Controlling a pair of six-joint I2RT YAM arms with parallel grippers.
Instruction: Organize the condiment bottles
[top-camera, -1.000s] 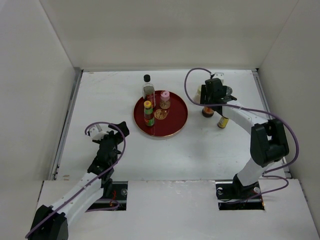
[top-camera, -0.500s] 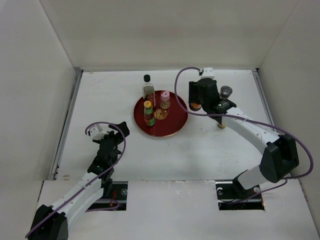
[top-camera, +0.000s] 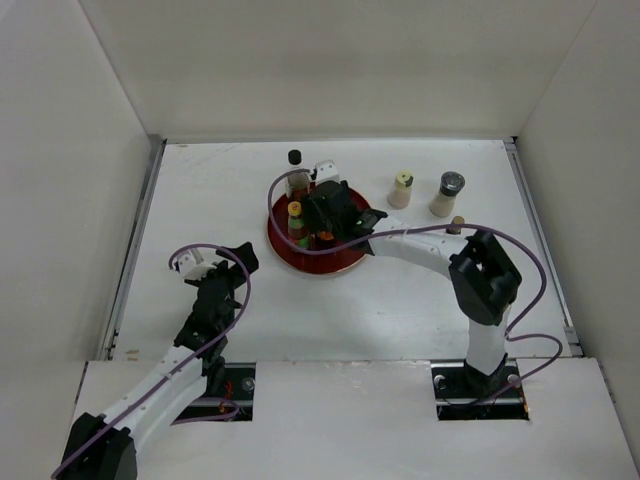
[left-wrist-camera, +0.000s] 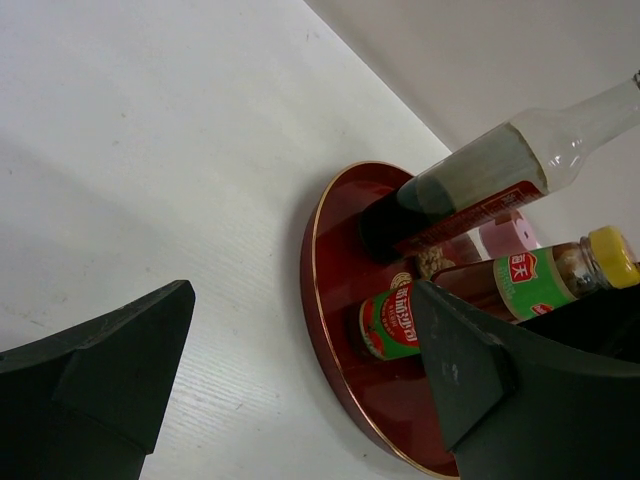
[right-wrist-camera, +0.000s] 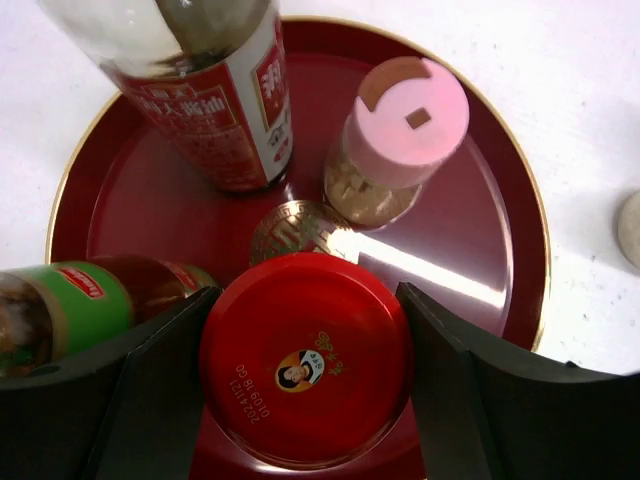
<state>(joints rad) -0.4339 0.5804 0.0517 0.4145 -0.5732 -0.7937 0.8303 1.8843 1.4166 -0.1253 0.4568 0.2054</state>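
Condiment bottles (top-camera: 449, 193), three on tray (right-wrist-camera: 500, 230), three off, one red-capped jar (right-wrist-camera: 305, 360) clamped in right pincer (right-wrist-camera: 305, 330), left pincer (left-wrist-camera: 302, 300) gaping empty.

The left arm (top-camera: 165, 375) lies low, stretched forward from its base; the left gripper (top-camera: 238, 262) has its jaws wide apart, gripping nothing; the right arm (top-camera: 480, 280) bends at the elbow and reaches leftward; the right gripper (right-wrist-camera: 305, 375) points downward, fingers clamped on a red-lidded jar (right-wrist-camera: 300, 330).

tray (right-wrist-camera: 480, 190): glossy red | tall bottle (left-wrist-camera: 500, 165): clear glass | red-lidded jar (right-wrist-camera: 305, 355): smooth shiny lid | table (left-wrist-camera: 150, 150): matt white
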